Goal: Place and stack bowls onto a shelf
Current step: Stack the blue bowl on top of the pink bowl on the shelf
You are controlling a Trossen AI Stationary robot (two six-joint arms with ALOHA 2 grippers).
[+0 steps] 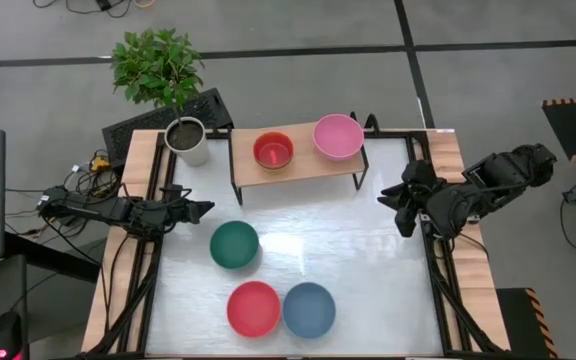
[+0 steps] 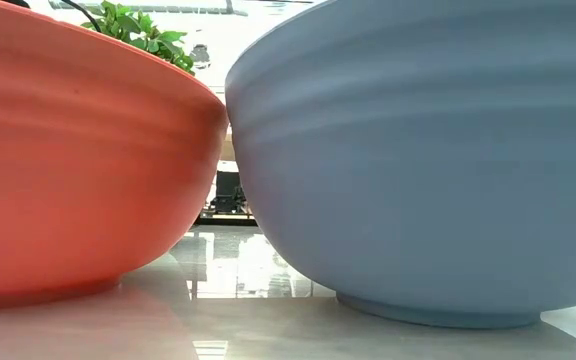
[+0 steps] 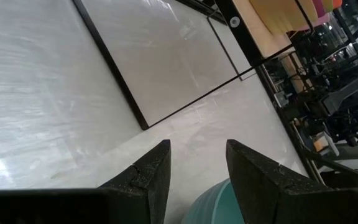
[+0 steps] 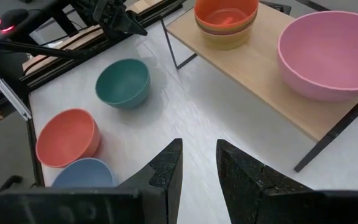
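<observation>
The light-wood shelf (image 1: 308, 168) stands at the table's far middle on thin black legs. On it sit a pink bowl (image 1: 338, 136) and a red bowl (image 1: 273, 150), which is nested on top of a yellow one (image 4: 225, 38). A dark green bowl (image 1: 234, 245), a red bowl (image 1: 253, 308) and a blue bowl (image 1: 309, 309) rest upright on the tabletop. My left gripper (image 1: 203, 210) waits open at the table's left edge, just beside the dark green bowl (image 3: 210, 202). My right gripper (image 4: 199, 146) hangs open and raised at the right edge, right of the shelf.
A white plant pot (image 1: 187, 140) with a leafy plant stands left of the shelf at the far left corner. Cables lie off the table's left side. The red bowl (image 2: 78, 150) and blue bowl (image 2: 418, 150) stand side by side, almost touching, at the near edge.
</observation>
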